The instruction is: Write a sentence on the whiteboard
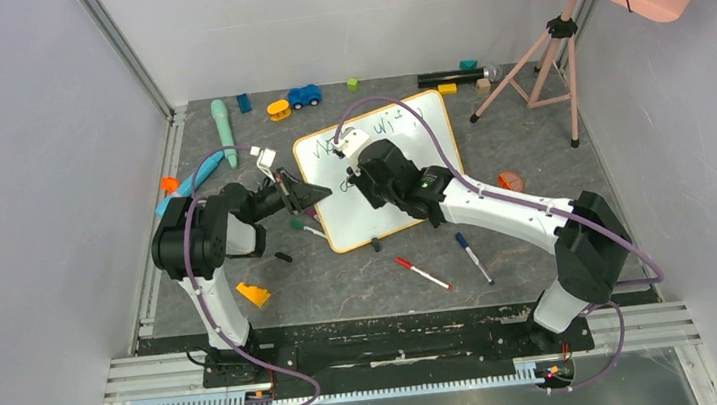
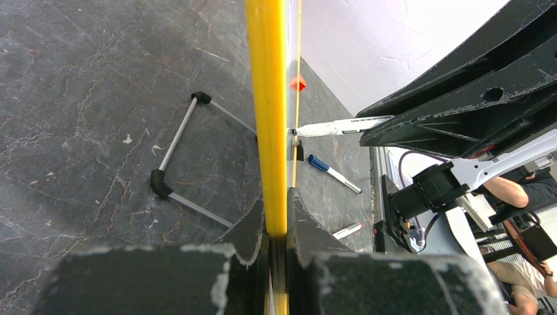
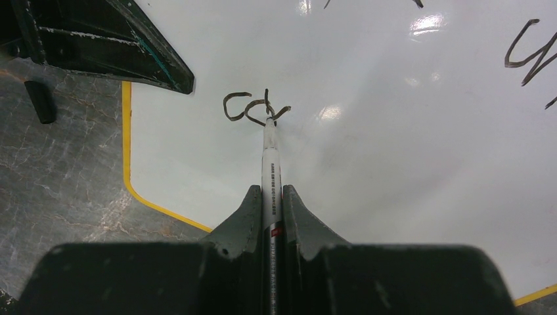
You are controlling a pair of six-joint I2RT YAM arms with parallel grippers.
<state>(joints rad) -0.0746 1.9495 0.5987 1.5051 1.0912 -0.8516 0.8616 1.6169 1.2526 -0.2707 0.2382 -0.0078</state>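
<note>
Top: right gripper (image 1: 356, 168) sits over the middle of the whiteboard (image 1: 351, 218); left gripper (image 1: 317, 195) is at its left edge.
Left wrist: jaws pinched on the board's frame (image 2: 268, 98).
Right wrist: jaws clamped on the marker (image 3: 269, 170), long axis pointing far, tip touching the sentence (image 3: 253, 108); blank board lies to the right.

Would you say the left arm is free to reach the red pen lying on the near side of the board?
Probably not yet: the left gripper is shut on the whiteboard at its edge, so it would have to let go first. The red pen itself lies in the open, with nothing over it.
</note>
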